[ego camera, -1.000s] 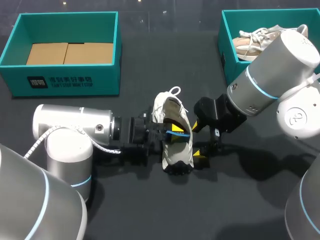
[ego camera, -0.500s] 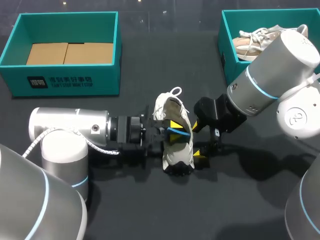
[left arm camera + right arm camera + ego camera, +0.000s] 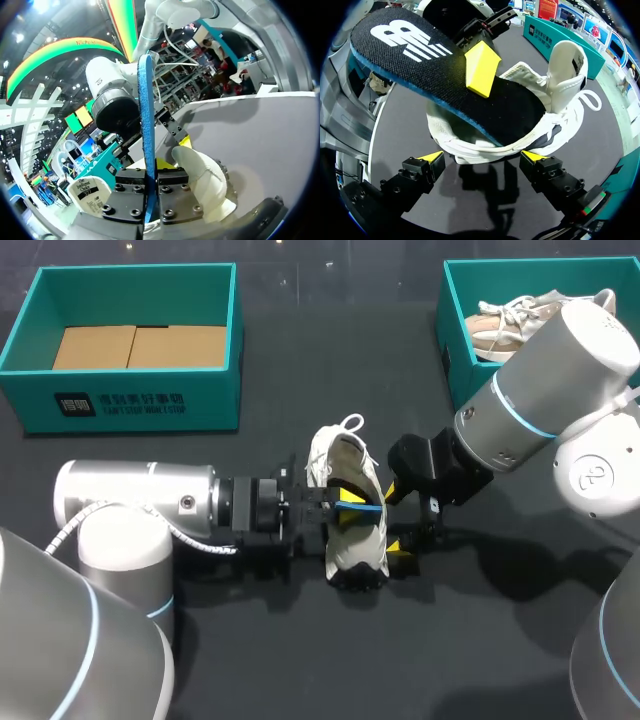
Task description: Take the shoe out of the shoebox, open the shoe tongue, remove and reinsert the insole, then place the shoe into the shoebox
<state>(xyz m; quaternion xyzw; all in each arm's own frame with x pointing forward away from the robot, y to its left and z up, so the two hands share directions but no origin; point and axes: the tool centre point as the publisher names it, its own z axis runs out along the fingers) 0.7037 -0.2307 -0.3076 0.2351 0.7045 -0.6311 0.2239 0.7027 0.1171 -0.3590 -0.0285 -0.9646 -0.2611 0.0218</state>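
Two teal shoeboxes stand along the table's point(image 3: 300, 660) far edge. The left shoebox point(image 3: 30, 400) sits toward the far left corner, with flat cardboard point(image 3: 140, 345) on its floor.

Your left arm comes in low from the left edge. Your left gripper point(image 3: 345, 500) is pinched on the insole point(image 3: 362, 507). In the right wrist view one of its yellow fingertips point(image 3: 480, 67) presses on the insole's black top face. In the left wrist view the blue-edged insole point(image 3: 146, 125) runs edge-on between the two fingers. The insole slants, with one end down inside the white shoe point(image 3: 350, 545) and the other lifted clear toward the table's near side.

The white shoe rests near the table's middle. Its tongue stands up and back from the opening, and a lace loop lies at its far end.

Just right of the shoe, your right gripper point(image 3: 398, 518) is spread wide. Both yellow tips sit just beside the shoe's sole edge, and the fingers do not clamp it from two sides.

The right shoebox point(image 3: 447, 330) sits toward the far right corner and holds a beige shoe point(image 3: 510, 320). Your right arm partly covers this box.
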